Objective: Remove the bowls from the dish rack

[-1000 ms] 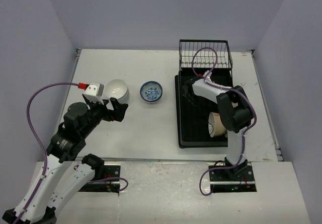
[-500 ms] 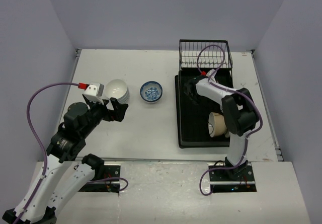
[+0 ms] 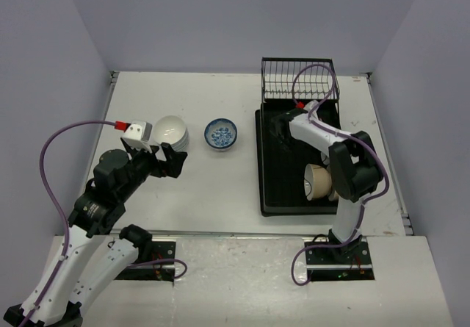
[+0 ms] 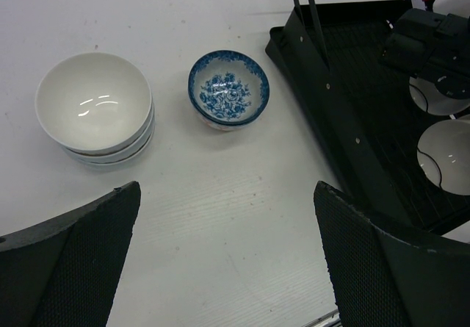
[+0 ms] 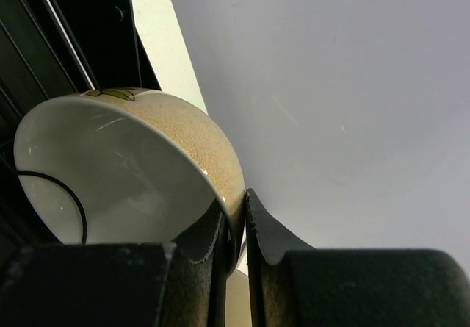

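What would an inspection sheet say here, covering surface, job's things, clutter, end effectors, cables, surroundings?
Surface: white table.
Job's things: white bowl stack and blue bowl on table; tipped bowl lies in dish rack.
Clutter: nothing seen.
End effectors: left end effector open above table; right end effector shut on tan bowl's rim.
Cables: purple left cable arcs off the arm; purple right cable loops over rack's far end.
Surroundings: plain walls on three sides.

Blue-patterned bowl [image 4: 228, 90] beside white stack [image 4: 95, 110]
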### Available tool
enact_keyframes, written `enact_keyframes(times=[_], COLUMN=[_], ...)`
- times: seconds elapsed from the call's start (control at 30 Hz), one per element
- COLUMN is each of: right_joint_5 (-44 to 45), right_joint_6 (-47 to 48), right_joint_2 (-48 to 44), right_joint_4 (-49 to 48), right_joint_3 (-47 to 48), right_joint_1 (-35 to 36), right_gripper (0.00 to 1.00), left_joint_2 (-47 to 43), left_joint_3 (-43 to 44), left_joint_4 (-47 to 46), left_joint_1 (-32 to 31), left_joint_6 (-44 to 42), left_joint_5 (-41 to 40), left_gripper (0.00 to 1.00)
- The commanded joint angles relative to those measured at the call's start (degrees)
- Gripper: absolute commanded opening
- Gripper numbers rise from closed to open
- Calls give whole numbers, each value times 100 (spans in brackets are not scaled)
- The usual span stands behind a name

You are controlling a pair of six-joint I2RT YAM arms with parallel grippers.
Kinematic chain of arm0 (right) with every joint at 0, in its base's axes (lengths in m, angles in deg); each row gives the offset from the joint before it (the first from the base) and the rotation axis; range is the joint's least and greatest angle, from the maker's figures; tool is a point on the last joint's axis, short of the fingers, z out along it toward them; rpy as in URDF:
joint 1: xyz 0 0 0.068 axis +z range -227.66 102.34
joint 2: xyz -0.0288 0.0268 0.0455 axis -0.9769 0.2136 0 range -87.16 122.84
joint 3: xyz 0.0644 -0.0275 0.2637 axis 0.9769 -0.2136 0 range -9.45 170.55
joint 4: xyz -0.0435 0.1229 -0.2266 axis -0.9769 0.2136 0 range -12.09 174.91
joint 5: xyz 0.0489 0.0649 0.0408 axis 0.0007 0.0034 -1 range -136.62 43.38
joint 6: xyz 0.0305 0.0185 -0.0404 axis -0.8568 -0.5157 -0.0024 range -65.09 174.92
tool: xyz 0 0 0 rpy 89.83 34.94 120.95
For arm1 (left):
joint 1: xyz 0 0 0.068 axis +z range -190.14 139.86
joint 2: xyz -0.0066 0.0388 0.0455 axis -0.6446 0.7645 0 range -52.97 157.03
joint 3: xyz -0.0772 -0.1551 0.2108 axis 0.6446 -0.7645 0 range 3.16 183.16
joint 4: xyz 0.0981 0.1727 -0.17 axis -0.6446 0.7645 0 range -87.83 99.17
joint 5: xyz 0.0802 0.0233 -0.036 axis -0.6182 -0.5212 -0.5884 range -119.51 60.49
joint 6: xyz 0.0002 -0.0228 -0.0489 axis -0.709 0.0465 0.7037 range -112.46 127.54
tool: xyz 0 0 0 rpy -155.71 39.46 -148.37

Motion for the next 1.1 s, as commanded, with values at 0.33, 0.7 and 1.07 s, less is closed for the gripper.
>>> enact_keyframes(times=[0.33,0.7,1.07], right_joint_5=[1487,1496,1504], right_joint_6=[322,595,613], right_joint_2=[322,-239,-1172], right_joint_4=[884,866,857], right_joint_3=[243,480,585], right_joint_1=[71,-70,-219], right_gripper=[0,0,0], left_joint_2=[-32,-24,-59], left_joint_3=[-24,-33,-42], left_joint_4=[-224,-224,-216], left_joint_1=[21,21,21], left_joint_6=[-154,-154,-154], left_joint_5=[278,260,225], left_gripper=[100,100,100])
